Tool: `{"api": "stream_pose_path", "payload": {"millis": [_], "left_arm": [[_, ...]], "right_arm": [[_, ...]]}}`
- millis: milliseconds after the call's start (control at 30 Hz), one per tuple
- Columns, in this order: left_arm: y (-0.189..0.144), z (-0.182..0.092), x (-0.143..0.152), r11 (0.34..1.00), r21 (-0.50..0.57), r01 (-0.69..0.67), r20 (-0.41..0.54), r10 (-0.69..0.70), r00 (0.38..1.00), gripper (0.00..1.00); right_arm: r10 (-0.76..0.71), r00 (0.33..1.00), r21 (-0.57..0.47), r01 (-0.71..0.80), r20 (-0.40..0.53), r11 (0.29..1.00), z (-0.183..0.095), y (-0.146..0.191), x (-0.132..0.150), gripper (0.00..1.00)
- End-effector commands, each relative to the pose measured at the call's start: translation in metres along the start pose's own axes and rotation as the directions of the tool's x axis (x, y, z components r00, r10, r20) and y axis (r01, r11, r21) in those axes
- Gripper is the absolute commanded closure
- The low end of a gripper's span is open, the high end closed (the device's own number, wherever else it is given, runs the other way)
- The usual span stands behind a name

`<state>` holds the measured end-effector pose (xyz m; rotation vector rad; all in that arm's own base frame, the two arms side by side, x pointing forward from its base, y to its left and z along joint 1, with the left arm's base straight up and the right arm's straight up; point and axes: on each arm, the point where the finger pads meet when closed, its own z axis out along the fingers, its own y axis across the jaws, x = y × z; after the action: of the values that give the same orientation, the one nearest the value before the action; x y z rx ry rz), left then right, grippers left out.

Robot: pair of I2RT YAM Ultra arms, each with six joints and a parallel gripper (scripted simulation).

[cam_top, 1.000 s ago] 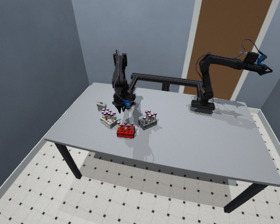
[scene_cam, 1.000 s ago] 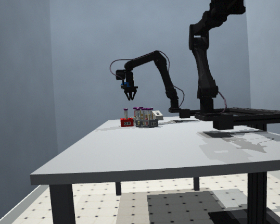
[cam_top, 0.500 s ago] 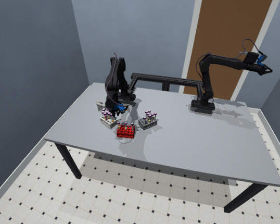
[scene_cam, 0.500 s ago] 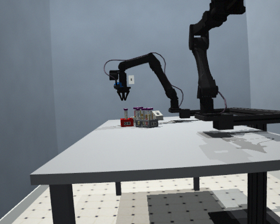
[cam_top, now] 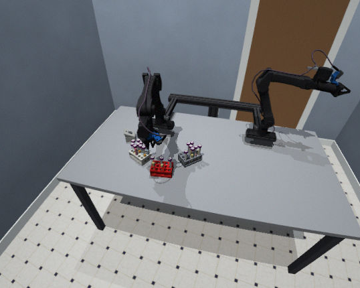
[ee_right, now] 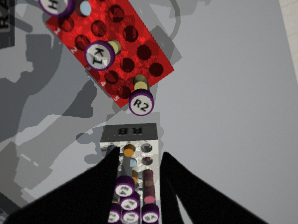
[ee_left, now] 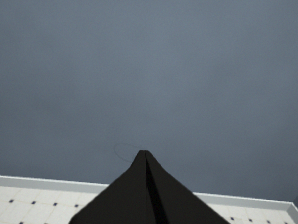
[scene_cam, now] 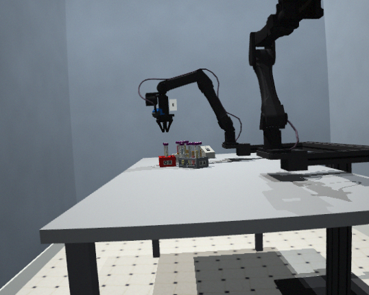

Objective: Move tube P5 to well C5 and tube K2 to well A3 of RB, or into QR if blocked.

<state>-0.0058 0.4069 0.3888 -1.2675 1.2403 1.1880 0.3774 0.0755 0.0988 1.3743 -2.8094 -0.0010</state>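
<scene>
The grey rack RA (cam_top: 190,161) (scene_cam: 194,164) holds several purple-capped tubes. The white rack RB (cam_top: 136,159) (ee_right: 151,141) also holds several; its near end shows in the right wrist view. The red rack QR (cam_top: 161,173) (scene_cam: 162,161) (ee_right: 165,71) holds tubes K1 (ee_right: 99,55) and R2 (ee_right: 141,103) and one whose label is cut off. Labels P5 and K2 cannot be read anywhere. My right gripper (cam_top: 150,147) (scene_cam: 165,131) (ee_right: 140,157) is partly open and empty, pointing down above the tubes at RB. My left gripper (cam_top: 348,90) (ee_left: 143,158) is shut and empty, raised far from the racks.
A pale box (cam_top: 129,133) (scene_cam: 208,151), likely with the DONE button, stands behind RB. The racks stand close together, with QR in front between RB and RA. Tall tubes stick up from all three. A dark beam (cam_top: 216,101) joins the arm bases at the back.
</scene>
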Motion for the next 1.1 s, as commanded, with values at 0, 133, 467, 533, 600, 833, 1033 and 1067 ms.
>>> {"api": "stream_pose_path", "payload": {"millis": [0,133,467,533,600,833,1033,1067], "left_arm": [[0.002,-0.011,-0.026,1.000,0.000,-0.006,0.059,0.006,0.998,1.00],[0.002,-0.011,-0.026,1.000,0.000,-0.006,0.059,0.006,0.998,1.00],[0.002,-0.011,-0.026,1.000,0.000,-0.006,0.059,0.006,0.998,1.00],[0.002,-0.011,-0.026,1.000,0.000,-0.006,0.059,0.006,0.998,1.00],[0.002,-0.011,-0.026,1.000,0.000,-0.006,0.059,0.006,0.998,1.00],[0.002,-0.011,-0.026,1.000,0.000,-0.006,0.059,0.006,0.998,1.00],[0.002,-0.011,-0.026,1.000,0.000,-0.006,0.059,0.006,0.998,1.00],[0.002,-0.011,-0.026,1.000,0.000,-0.006,0.059,0.006,0.998,1.00]], "right_arm": [[-0.005,1.000,0.011,0.005,0.027,1.000,0.000,0.005,-0.006,0.70],[-0.005,1.000,-0.003,0.005,0.010,1.000,0.016,0.006,-0.006,0.70],[-0.005,1.000,-0.009,0.005,0.003,1.000,0.033,0.005,-0.007,0.70],[-0.006,1.000,-0.009,0.006,0.003,1.000,0.037,0.005,-0.008,0.70],[-0.006,1.000,-0.004,0.006,0.009,1.000,0.038,0.005,-0.008,0.70],[-0.007,0.999,0.017,0.007,0.034,1.000,0.035,0.002,-0.013,0.70],[-0.006,1.000,-0.009,0.006,0.003,1.000,0.059,0.006,-0.009,0.70],[-0.006,1.000,-0.009,0.006,0.003,1.000,0.061,0.006,-0.009,0.70]]}}
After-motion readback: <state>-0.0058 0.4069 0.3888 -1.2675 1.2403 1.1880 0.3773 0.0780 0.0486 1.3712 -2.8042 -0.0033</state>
